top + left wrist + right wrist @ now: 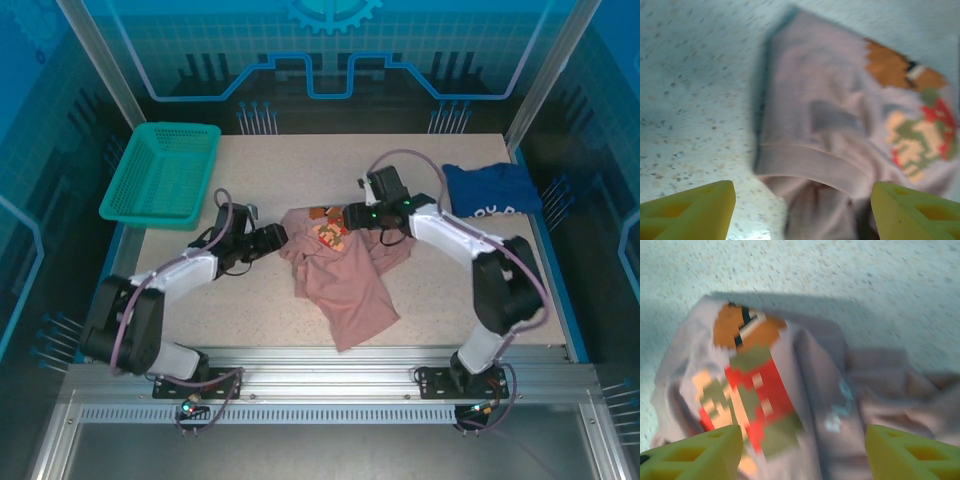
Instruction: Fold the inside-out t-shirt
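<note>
**T-shirt lying crumpled at mid-table, a gripper at each upper corner**

One pink t-shirt, one dark blue shirt, one green basket and two grippers are showing on the table. The t-shirt is lying in a rumpled heap in the middle, with a long flap trailing toward the near edge. Its pixelated print in orange, red, green and cream is sitting near the far end. The blue shirt is resting well apart at the far right, and the basket is standing at the far left corner.

The left gripper is reaching in at the t-shirt's upper left edge with its yellow fingers spread wide, and a hem band is lying between them. The right gripper is hovering at the upper right, fingers likewise parted over the print, clasping nothing.

Both wrist views are blurring badly. A pale mark beside the print is too smeared to read. The fingers are being cut off by the bottom edge, so whether the tips are touching cloth is impossible to tell.
</note>
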Available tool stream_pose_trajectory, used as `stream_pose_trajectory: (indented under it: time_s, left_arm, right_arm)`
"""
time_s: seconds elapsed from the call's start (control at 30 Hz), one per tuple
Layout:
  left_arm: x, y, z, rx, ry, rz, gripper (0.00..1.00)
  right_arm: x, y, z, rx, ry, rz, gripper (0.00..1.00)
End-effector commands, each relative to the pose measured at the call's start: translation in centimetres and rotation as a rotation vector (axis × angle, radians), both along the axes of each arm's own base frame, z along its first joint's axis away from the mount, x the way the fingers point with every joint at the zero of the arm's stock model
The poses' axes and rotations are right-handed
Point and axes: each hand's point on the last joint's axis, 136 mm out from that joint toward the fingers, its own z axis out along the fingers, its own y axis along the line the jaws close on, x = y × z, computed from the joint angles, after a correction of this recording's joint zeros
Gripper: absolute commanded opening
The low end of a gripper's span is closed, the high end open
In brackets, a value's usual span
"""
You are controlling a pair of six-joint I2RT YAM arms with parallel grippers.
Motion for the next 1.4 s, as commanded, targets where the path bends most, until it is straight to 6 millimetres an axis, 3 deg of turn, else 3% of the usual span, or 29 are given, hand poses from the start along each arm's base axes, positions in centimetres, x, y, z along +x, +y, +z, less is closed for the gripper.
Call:
stream_pose_trajectory:
  time_s: [0.0,0.13,0.2,0.3,0.37,0.47,0.57,0.63,0.73,0.8,0.9,1.0,1.1,1.2,1.3,1.37]
  left_arm:
    - [1.9,-1.3,-0.6,-0.059,0.053,-0.012,0.73]
    - [2.9,-2.7,-2.8,-0.100,0.115,-0.046,0.71]
    - [3.3,-3.6,-3.6,-0.126,0.126,-0.067,0.65]
    - [3.8,-4.6,-4.2,-0.156,0.131,-0.084,0.52]
    - [4.5,-5.2,-4.0,-0.183,0.111,-0.091,0.39]
    - [6.0,-5.4,-2.6,-0.171,0.058,-0.108,0.19]
    - [8.3,-5.1,0.8,-0.132,-0.038,-0.129,0.04]
    - [9.9,-4.9,4.9,-0.119,-0.131,-0.141,0.00]
    - [11.0,-4.6,13.4,-0.084,-0.337,-0.165,0.00]
    - [10.0,-4.6,19.1,-0.078,-0.480,-0.196,0.00]
    - [6.0,-5.6,23.4,-0.046,-0.634,-0.270,0.00]
    - [0.7,-7.8,22.3,-0.028,-0.676,-0.382,0.00]
    - [-4.6,-9.7,17.6,-0.021,-0.617,-0.497,0.00]
    - [-8.5,-10.3,12.1,-0.020,-0.504,-0.570,0.02]
    - [-10.9,-9.9,6.9,-0.010,-0.358,-0.589,0.07]
    - [-11.8,-9.6,5.2,-0.002,-0.293,-0.590,0.13]
  right_arm:
    - [1.5,2.6,-1.5,0.053,0.035,0.082,0.70]
    - [2.3,4.0,-3.7,0.075,0.087,0.097,0.65]
    - [2.7,4.4,-3.9,0.087,0.087,0.101,0.55]
    - [3.2,4.5,-3.9,0.082,0.080,0.098,0.34]
    - [3.7,4.3,-3.4,0.080,0.067,0.090,0.23]
    - [4.5,4.1,-1.3,0.085,0.019,0.084,0.11]
    - [5.7,3.5,2.8,0.089,-0.071,0.081,0.04]
    - [6.2,3.0,6.5,0.097,-0.140,0.088,0.01]
    - [5.7,1.9,12.9,0.105,-0.268,0.103,0.01]
    - [4.0,1.0,16.3,0.101,-0.343,0.121,0.01]
    - [0.3,-0.7,17.4,0.099,-0.380,0.114,0.02]
    - [-4.5,-2.7,13.7,0.094,-0.325,0.075,0.06]
    - [-9.3,-4.7,7.2,0.094,-0.202,-0.003,0.15]
    - [-13.2,-6.6,1.1,0.061,-0.091,-0.066,0.31]
    - [-14.2,-7.4,-0.1,0.061,-0.072,-0.093,0.40]
    - [-14.0,-7.1,0.4,0.067,-0.084,-0.087,0.43]
